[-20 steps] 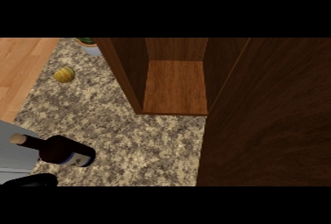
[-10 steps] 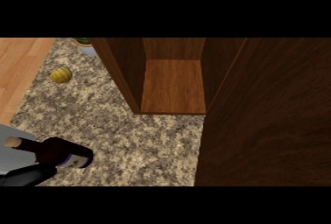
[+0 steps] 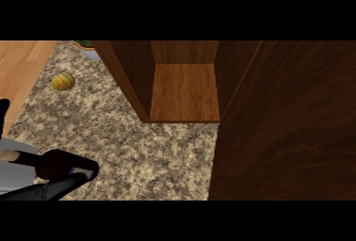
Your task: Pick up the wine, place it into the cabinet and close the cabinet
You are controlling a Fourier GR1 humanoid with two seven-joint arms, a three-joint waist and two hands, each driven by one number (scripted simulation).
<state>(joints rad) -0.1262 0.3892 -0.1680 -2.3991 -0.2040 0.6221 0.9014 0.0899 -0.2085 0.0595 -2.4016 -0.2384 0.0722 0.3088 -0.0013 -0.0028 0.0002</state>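
Note:
The wine bottle (image 3: 59,164) stands upright at the lower left of the granite counter (image 3: 146,150), dark-bodied, with its tan cork end (image 3: 8,154) pointing up. My left hand (image 3: 49,188) comes in from the bottom left corner. One straight black finger lies along the bottle's near side and touches its body, and nothing is curled round it. The wooden cabinet (image 3: 184,94) stands open at the top middle with a bare shelf. Its dark door (image 3: 285,122) fills the right side. The right hand does not show.
A small yellow-green round fruit (image 3: 62,81) sits on the counter at the upper left. A grey pot (image 3: 89,51) with green in it stands just behind the fruit, beside the cabinet's left wall. A light wooden surface (image 3: 21,66) borders the counter on the left.
My left hand has reached further in from the bottom left corner, up against the bottle's near side. The bottle has shifted slightly down and left.

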